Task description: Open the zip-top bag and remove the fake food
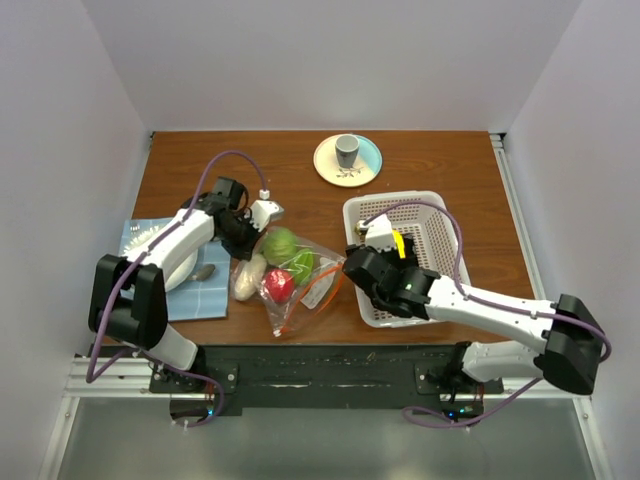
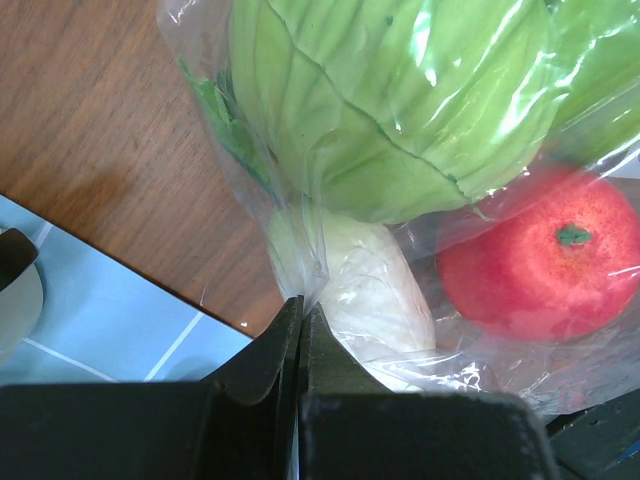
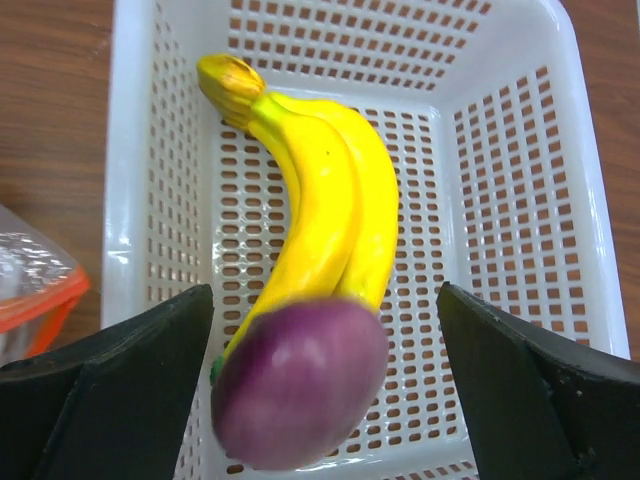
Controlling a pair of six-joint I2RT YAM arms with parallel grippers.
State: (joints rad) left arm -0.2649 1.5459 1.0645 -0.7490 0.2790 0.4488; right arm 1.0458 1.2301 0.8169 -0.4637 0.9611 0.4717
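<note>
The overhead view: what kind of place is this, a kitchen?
Probably a robot test booth, not a kitchen: plain white walls box in a brown wooden table, two white-and-black robot arms are bolted to its near edge, and the food, like the yellow plastic banana bunch, is toy.

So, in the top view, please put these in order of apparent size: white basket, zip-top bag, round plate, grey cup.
Largest to smallest:
1. white basket
2. zip-top bag, somewhat smaller than the basket
3. round plate
4. grey cup, standing on the plate
</note>
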